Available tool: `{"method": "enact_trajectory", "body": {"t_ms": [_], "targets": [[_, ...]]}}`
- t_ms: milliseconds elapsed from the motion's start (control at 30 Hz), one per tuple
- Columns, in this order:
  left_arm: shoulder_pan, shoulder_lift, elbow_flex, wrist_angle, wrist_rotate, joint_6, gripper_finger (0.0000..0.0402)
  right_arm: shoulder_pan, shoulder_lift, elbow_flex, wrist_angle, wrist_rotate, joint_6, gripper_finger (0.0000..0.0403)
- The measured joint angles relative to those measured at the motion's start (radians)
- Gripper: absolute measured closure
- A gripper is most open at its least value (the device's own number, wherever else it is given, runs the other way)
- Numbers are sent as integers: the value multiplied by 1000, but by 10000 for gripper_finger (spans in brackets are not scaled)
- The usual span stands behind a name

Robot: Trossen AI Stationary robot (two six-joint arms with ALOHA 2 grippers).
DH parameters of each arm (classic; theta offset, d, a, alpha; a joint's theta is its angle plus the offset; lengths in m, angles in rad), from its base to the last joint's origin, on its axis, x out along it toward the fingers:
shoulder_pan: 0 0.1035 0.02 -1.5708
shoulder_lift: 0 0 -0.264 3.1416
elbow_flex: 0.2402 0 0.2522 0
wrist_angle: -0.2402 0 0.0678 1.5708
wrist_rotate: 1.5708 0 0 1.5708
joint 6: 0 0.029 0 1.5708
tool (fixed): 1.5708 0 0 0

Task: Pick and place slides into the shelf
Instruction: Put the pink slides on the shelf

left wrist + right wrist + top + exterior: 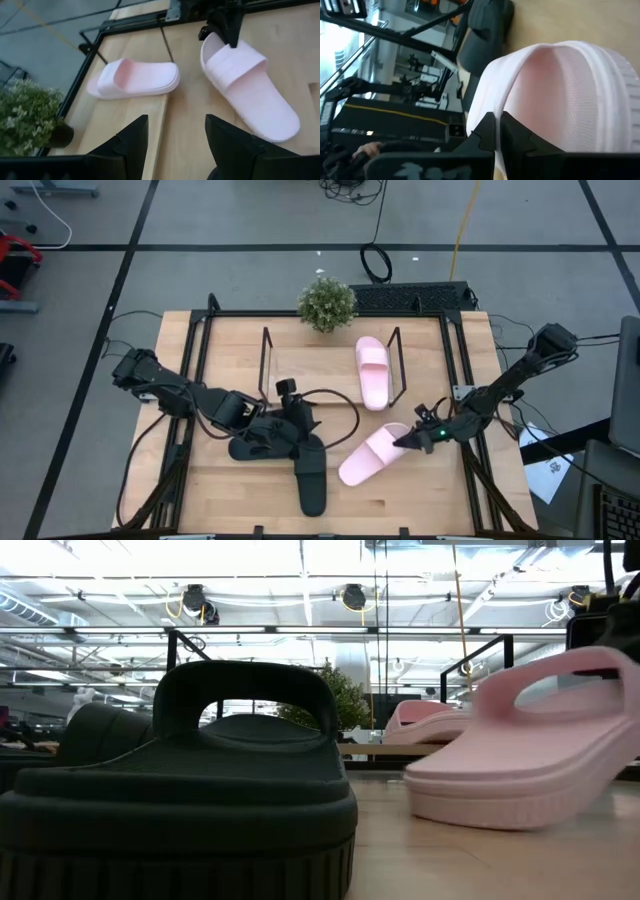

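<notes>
Both arms reach over the table in the high view. Under the left gripper [290, 418] lie two black slides [300, 455], one stretching away from it toward the near table edge, the other lying crosswise beneath the wrist; its fingers are spread and hold nothing, and this arm is moving. Across the table the right gripper [415, 439] is pinched on the edge of the loose pink slide [372, 454], whose long axis runs diagonally away from the fingers toward the black pair. Farther off from both tools, the second pink slide [373, 372] lies lengthwise on the shelf [300, 360], close to its right wire frame.

Low view: a black slide fills the foreground, strap arching up, facing the camera end-on. Beside it the held pink slide [530, 755] appears slightly tilted, one end raised, probably because the grip has begun to lift it.

Left wrist view: the spread fingers [127, 142] frame bare wood; ahead sit both pink slides, the nearer one clamped by the other arm.

Right wrist view: the fingers [495, 131] are pressed together on the edge of the pink strap, a hold that would let the sandal hang lengthwise for carrying to the shelf.
</notes>
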Motion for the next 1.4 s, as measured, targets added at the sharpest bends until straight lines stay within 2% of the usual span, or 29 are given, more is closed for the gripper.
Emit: {"method": "enact_trajectory", "body": {"t_ms": [200,333,500,633,833,1000,1400], "targets": [[-24,0,0,81,67,100,204,10,-50,0,19,-10,-35,402],[-40,0,0,133,132,148,204,39,-82,2,107,-4,-118,402],[-60,0,0,190,150,168,204,65,-97,61,117,-3,-226,402],[-68,20,0,271,151,173,204,68,-97,136,15,0,-269,402],[-75,83,0,387,234,208,204,67,-95,238,-132,30,-333,402],[-79,122,0,411,231,206,204,65,-96,281,-132,33,-399,403],[-59,186,0,511,228,239,204,36,-52,285,-98,52,-397,403]]}}
